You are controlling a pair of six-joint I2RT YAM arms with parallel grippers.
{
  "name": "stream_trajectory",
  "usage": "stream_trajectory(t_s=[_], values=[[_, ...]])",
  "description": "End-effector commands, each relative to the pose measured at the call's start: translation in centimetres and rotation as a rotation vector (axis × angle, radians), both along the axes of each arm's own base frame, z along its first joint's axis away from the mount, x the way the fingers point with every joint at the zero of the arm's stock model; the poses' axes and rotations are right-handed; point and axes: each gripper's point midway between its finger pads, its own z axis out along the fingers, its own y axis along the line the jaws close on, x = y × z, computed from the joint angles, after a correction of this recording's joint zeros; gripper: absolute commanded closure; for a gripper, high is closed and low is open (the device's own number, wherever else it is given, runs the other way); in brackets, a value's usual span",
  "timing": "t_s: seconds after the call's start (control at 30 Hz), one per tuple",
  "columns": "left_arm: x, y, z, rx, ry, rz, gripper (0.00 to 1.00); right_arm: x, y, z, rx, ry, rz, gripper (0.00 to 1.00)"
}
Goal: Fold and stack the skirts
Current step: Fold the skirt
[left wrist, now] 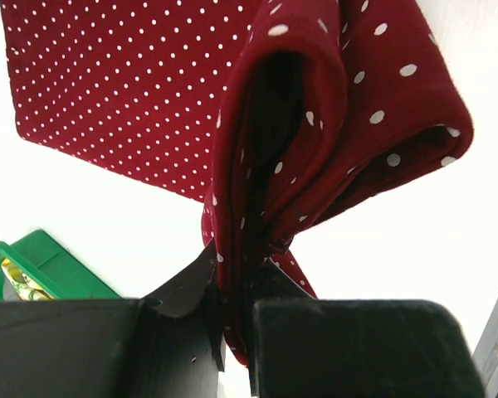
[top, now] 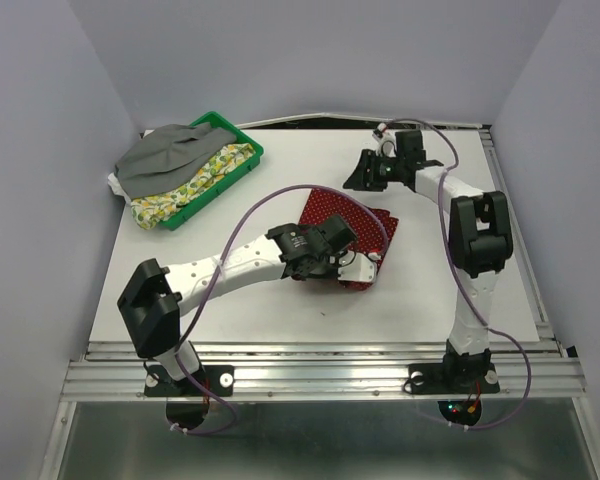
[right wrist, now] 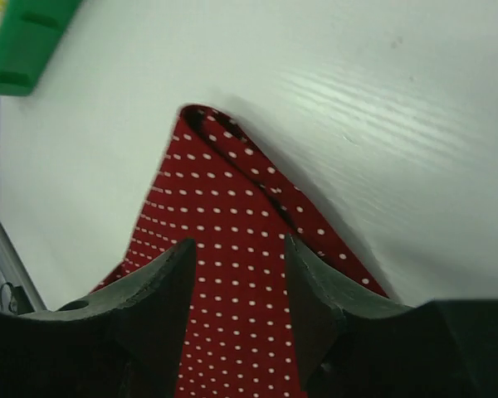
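The dark red skirt with white dots (top: 360, 222) lies partly folded at the table's centre. My left gripper (top: 346, 256) is shut on its near edge; in the left wrist view the gripper (left wrist: 236, 264) pinches a bunched fold of the red skirt (left wrist: 108, 83) and lifts it. My right gripper (top: 363, 177) is open and empty, just beyond the skirt's far corner; in the right wrist view it (right wrist: 239, 243) hovers over the red skirt (right wrist: 224, 199). The grey skirt (top: 165, 155) lies on the lemon-print skirt (top: 208, 178) at the far left.
A green plastic tray (top: 243, 146) at the far left holds the grey and lemon skirts; it shows in the left wrist view (left wrist: 46, 267) and the right wrist view (right wrist: 21, 41). Grey walls enclose the white table (top: 430, 290).
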Motion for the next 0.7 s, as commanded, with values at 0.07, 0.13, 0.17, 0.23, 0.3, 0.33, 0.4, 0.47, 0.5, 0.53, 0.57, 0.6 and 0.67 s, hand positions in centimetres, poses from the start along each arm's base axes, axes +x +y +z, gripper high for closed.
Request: stream_trajectory(t_s=[0.07, 0.13, 0.17, 0.23, 0.3, 0.33, 0.4, 0.47, 0.5, 0.53, 0.57, 0.6, 0.67], values=[[0.3, -0.1, 3.3, -0.054, -0.047, 0.000, 0.94, -3.4, -0.1, -8.2, -0.112, 0.183, 0.074, 0.52], [0.6, -0.3, 4.0, -0.055, -0.066, -0.010, 0.93, -4.4, 0.2, -9.3, -0.085, 0.248, 0.074, 0.56], [0.8, -0.4, 4.1, -0.051, -0.076, -0.014, 0.93, -4.8, 0.3, -9.8, -0.070, 0.278, 0.081, 0.57], [1.7, -0.8, 4.4, -0.033, -0.112, -0.019, 0.94, -6.2, 0.9, -10.8, -0.023, 0.360, 0.105, 0.64], [2.5, -1.3, 5.2, -0.037, -0.140, -0.020, 0.94, -6.9, 1.1, -11.1, -0.001, 0.384, 0.115, 0.70], [2.7, -1.3, 5.0, -0.029, -0.142, -0.023, 0.94, -6.8, 1.2, -10.8, 0.006, 0.376, 0.116, 0.72], [3.6, -1.7, 5.5, -0.032, -0.168, -0.023, 0.94, -7.5, 1.3, -10.6, 0.023, 0.381, 0.128, 0.75], [4.4, -2.1, 5.4, -0.027, -0.186, -0.026, 0.95, -8.3, 1.8, -10.4, 0.032, 0.385, 0.149, 0.76], [5.2, -2.1, 5.6, -0.030, -0.211, -0.022, 0.95, -9.2, 2.1, -10.3, 0.040, 0.396, 0.166, 0.76], [5.5, -2.2, 5.4, -0.027, -0.215, -0.015, 0.95, -9.5, 2.1, -10.3, 0.044, 0.398, 0.170, 0.77], [6.2, -2.4, 5.1, -0.013, -0.225, -0.016, 0.95, -10.0, 2.5, -10.2, 0.047, 0.402, 0.183, 0.77], [7.1, -2.3, 5.2, -0.017, -0.236, -0.003, 0.95, -10.7, 2.4, -10.4, 0.052, 0.413, 0.187, 0.77], [8.2, -2.8, 4.9, -0.015, -0.240, 0.003, 0.95, -11.4, 2.9, -10.0, 0.055, 0.408, 0.203, 0.77]])
